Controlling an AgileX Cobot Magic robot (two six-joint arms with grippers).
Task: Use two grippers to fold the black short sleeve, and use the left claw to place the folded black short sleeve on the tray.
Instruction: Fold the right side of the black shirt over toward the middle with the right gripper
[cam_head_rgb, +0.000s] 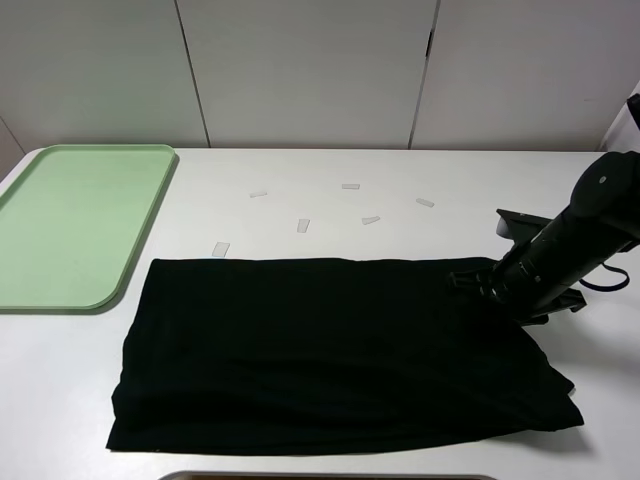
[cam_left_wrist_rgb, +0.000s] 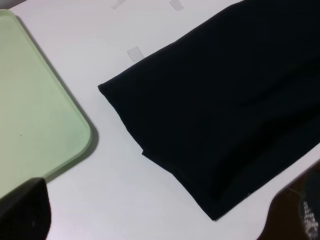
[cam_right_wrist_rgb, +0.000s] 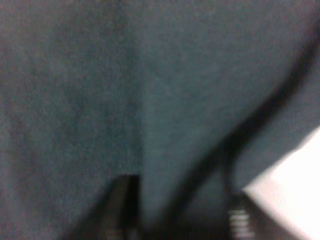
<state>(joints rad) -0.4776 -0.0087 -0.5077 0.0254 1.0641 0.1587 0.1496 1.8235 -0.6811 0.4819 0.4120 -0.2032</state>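
Observation:
The black short sleeve lies on the white table as a long flat band. It also shows in the left wrist view and fills the right wrist view. My right gripper is low on the band's far right edge; in the blurred right wrist view its fingers stand apart with the cloth under them. My left gripper is out of the high view. Its fingers are spread wide, empty, above the table near the shirt's left end. The green tray lies at the far left.
Several small clear tape pieces are scattered on the table behind the shirt. The tray's rounded corner sits a short gap from the shirt's left end. White cabinet doors stand behind the table. A dark edge runs along the front.

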